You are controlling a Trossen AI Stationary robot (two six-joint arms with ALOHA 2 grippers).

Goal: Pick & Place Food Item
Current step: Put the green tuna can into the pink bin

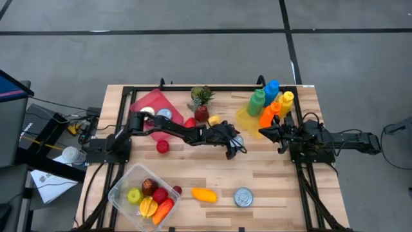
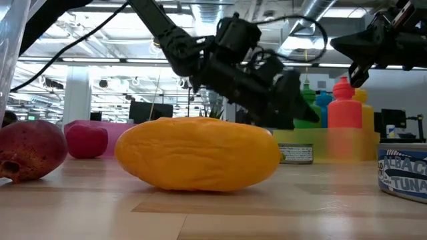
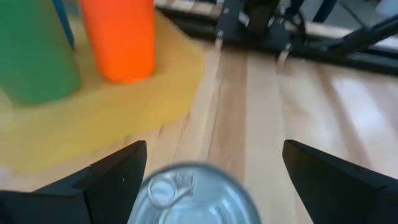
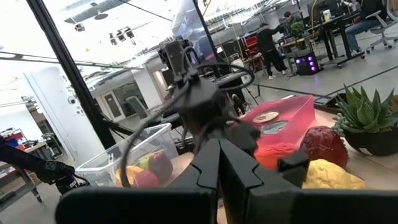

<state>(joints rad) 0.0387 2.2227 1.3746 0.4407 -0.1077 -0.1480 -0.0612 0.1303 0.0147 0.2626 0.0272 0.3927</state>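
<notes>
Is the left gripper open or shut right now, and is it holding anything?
Open and empty. In its wrist view the left gripper has its fingers spread wide on either side of a can, with gaps on both sides.

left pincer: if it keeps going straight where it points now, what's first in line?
Probably the silver can: it sits between the open left pincer's fingers, just ahead. Beyond it stand the orange bottle and green bottle. Depth is uncertain.

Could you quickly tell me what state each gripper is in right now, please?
Left gripper: open, holding nothing, with a can between its fingers.
Right gripper: shut, holding nothing, waiting by the bottles.
</notes>
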